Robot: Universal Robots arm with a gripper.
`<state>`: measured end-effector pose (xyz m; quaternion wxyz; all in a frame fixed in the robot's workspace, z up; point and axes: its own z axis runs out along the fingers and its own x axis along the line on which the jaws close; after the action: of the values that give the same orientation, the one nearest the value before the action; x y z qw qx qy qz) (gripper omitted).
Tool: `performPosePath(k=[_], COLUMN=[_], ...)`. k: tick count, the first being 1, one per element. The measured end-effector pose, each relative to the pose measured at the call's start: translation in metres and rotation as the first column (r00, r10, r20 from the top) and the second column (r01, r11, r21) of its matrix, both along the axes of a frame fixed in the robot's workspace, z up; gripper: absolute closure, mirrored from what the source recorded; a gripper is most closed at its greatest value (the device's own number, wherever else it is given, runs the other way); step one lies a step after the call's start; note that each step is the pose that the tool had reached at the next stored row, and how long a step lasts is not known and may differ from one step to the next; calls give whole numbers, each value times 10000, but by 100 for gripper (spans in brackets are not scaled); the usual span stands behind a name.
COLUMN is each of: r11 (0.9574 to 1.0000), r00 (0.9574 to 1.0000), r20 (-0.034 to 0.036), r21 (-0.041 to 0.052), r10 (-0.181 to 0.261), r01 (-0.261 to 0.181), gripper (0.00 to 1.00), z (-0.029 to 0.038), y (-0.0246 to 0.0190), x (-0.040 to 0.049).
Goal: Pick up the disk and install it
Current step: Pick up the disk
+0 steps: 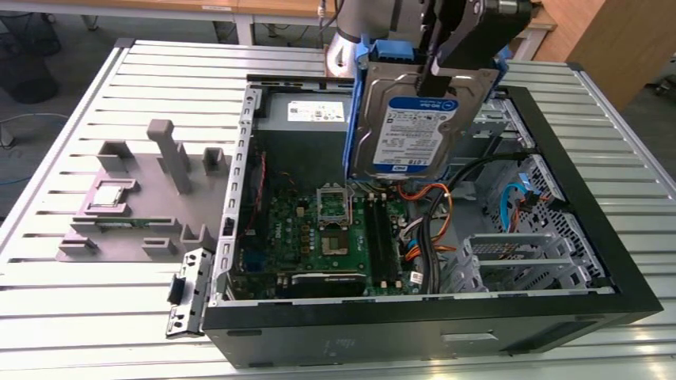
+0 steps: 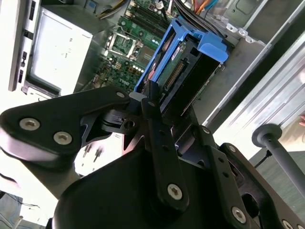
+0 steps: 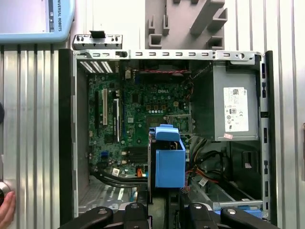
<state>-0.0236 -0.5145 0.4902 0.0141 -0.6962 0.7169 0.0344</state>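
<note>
The disk (image 1: 414, 127) is a silver drive with a white-and-blue label in a blue carrier bracket. It hangs upright above the open computer case (image 1: 591, 237), over the motherboard's right part in the exterior view. My gripper (image 1: 449, 73) is shut on its upper end. In the second wrist view the disk (image 2: 188, 57) points away from my gripper (image 2: 171, 112) toward the case interior. In the first wrist view the disk's blue carrier (image 3: 169, 160) sits edge-on just beyond my gripper (image 3: 166, 212).
Inside the case lie the motherboard (image 1: 328, 237), the grey power supply (image 1: 306, 115), orange and black cables (image 1: 438, 198) and a metal drive cage (image 1: 518, 257). A grey fixture (image 1: 138, 194) stands at the exterior view's left. A hand (image 3: 5, 210) rests near the table's edge.
</note>
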Motion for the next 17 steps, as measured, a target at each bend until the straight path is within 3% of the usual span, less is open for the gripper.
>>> performPosePath(k=[3, 5, 10, 17], r11=[10000, 10000, 10000, 10000], r00=[10000, 10000, 10000, 10000], r20=[-1, 0, -1, -2], r21=[-2, 0, -1, -1], r10=[-2, -2, 0, -2], r01=[2, 2, 0, 2], gripper=[65, 65, 65, 65], z=[0, -1, -1, -2], y=[-74, -100, -103, -103], x=[2, 1, 10, 94])
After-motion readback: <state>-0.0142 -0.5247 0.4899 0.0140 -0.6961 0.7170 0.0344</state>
